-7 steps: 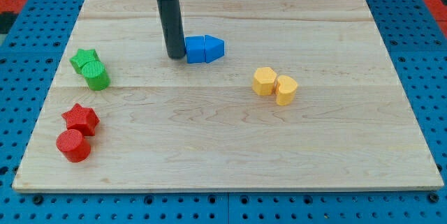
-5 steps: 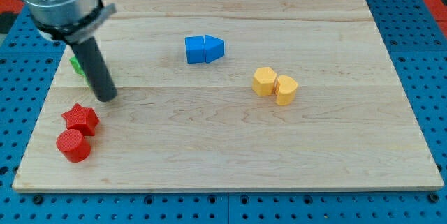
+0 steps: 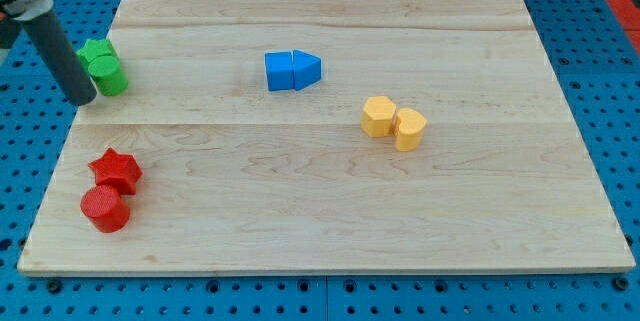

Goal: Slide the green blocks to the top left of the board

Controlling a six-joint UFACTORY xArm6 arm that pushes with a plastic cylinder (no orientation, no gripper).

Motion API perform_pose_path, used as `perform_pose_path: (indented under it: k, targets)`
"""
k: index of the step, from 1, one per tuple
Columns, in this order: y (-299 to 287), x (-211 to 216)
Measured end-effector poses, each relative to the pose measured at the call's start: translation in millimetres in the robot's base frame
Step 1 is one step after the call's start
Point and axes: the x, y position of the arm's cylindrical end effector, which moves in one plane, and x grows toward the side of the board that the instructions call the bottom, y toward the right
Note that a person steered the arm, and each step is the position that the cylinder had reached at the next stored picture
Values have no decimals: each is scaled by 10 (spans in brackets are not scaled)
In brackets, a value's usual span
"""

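Two green blocks sit pressed together near the board's left edge, in its upper part: a green star (image 3: pixel 96 55) and a green cylinder (image 3: pixel 110 78) just below it. My tip (image 3: pixel 82 100) rests at the board's left edge, just left of and slightly below the green cylinder, close to it or touching it. The dark rod rises from the tip toward the view's top left corner.
A red star (image 3: pixel 116 170) and a red cylinder (image 3: pixel 105 208) lie at the lower left. Two blue blocks (image 3: pixel 292 70) sit joined at upper centre. Two yellow blocks (image 3: pixel 393 121) sit right of centre. The wooden board (image 3: pixel 330 211) lies on a blue pegboard.
My tip swept from beside the blue blocks to the left, past the green blocks, and now stands at the left edge. The green blocks have moved up and left.
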Motion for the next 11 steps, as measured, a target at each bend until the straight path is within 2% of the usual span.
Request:
perform_pose_path:
  k: [1, 2, 3, 5, 7, 9, 10, 11]
  targets:
    - [-1, -499]
    - [0, -679]
    - [-149, -634]
    - [88, -1166]
    - [-151, -1090]
    - [-17, 70]
    - [319, -29]
    - [616, -671]
